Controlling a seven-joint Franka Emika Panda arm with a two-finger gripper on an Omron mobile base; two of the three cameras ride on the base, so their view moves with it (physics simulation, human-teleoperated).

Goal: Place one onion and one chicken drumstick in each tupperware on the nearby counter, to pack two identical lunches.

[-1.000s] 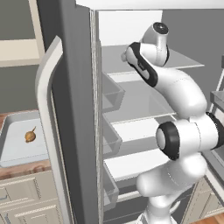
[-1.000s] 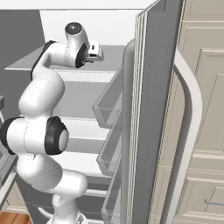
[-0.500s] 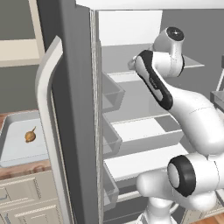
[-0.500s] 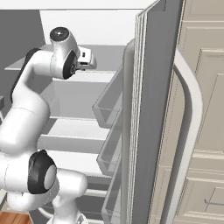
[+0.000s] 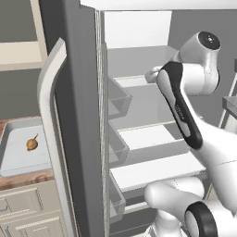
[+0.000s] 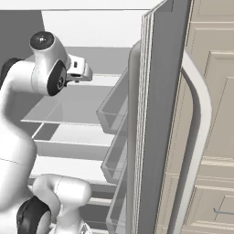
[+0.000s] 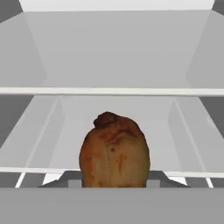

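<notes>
currently gripper (image 7: 114, 186) clamped on chicken drumstick (image 7: 114, 151), held in front of open fridge's shelves. one onion (image 5: 31, 144) sits in pale tupperware (image 5: 11, 157) on counter (image 5: 23, 178), left of fridge door.

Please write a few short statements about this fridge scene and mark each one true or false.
1. A browned chicken drumstick sits right in front of the hand camera. True.
2. The fridge door is closed. False: it stands open, its door bins showing.
3. An onion lies in the pale tupperware on the counter. True.
4. A second drumstick already lies beside that onion. False: the onion is alone in the tub.
5. The arm reaches down to the fridge's bottom shelf. False: the hand is up at an upper shelf.
</notes>
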